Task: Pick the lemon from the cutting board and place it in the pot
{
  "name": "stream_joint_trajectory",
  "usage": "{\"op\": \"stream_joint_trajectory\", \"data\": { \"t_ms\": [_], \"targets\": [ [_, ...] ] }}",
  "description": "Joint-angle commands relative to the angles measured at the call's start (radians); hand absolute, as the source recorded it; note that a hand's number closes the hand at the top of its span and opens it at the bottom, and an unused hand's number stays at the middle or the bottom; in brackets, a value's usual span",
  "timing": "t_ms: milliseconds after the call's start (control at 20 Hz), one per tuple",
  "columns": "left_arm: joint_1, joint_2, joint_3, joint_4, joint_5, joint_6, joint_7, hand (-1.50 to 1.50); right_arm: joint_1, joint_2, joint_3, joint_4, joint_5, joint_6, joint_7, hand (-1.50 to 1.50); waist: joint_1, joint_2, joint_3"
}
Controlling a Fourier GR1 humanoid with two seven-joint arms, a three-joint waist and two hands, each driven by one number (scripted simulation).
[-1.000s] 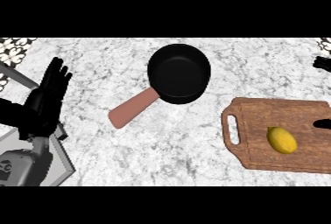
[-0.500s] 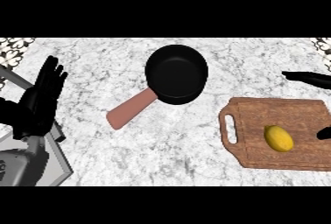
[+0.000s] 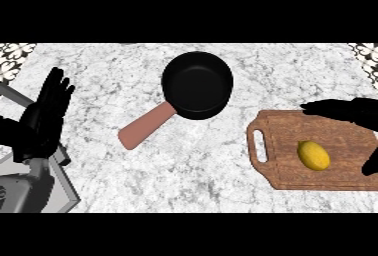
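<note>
Head view: the right hand (image 3: pixel 356 111) comes in from the right edge over the cutting board (image 3: pixel 284 172). Its fingers (image 3: pixel 325 107) are spread straight and its thumb (image 3: pixel 370 163) is held apart below them, grasping nothing. That wide spread reads as a set-up to close round the lemon (image 3: pixel 314 155). The lemon lies on the board just left of the gap between fingers and thumb, touched by neither. The pot (image 3: pixel 197 85), black and empty, sits well apart, up and to the left of those fingers. Its reddish handle (image 3: pixel 145 129) angles down-left, away from the board, so the way from lemon to pot looks unobstructed. The left hand (image 3: pixel 43 120) rests open at the left edge, fingers up, holding nothing, far from the board. Everything sits on a white, grey-veined marble counter (image 3: pixel 207 170). Patterned tiling (image 3: pixel 15 52) shows at the top corners, and little else of the room is visible.
</note>
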Motion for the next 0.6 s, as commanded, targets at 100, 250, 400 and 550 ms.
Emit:
{"op": "stream_joint_trajectory", "data": {
  "t_ms": [100, 250, 400, 550],
  "targets": [
    [0.027, -0.015, 0.008, 0.004, -0.019, -0.021, -0.009, 0.0, 0.023, 0.093, 0.031, -0.043, 0.037, 0.058, 0.023, -1.5, -0.007, -0.001, 0.0],
    [0.032, -0.007, 0.025, -0.101, -0.023, -0.003, 0.072, 0.0, 0.084, 0.013, -0.015, -0.043, 0.06, 0.063, -0.048, -1.5, -0.008, -0.003, 0.0],
    [0.042, -0.011, 0.055, -0.037, -0.025, -0.045, 0.005, 0.0, 0.061, 0.05, -0.008, -0.023, 0.147, 0.035, 0.001, -1.5, -0.005, -0.001, 0.0],
    [-0.027, -0.015, 0.072, 0.02, -0.03, -0.065, 0.023, 0.0, 0.066, 0.114, -0.02, -0.05, 0.185, 0.031, 0.083, -1.5, -0.009, -0.001, 0.0]
  ]
}}
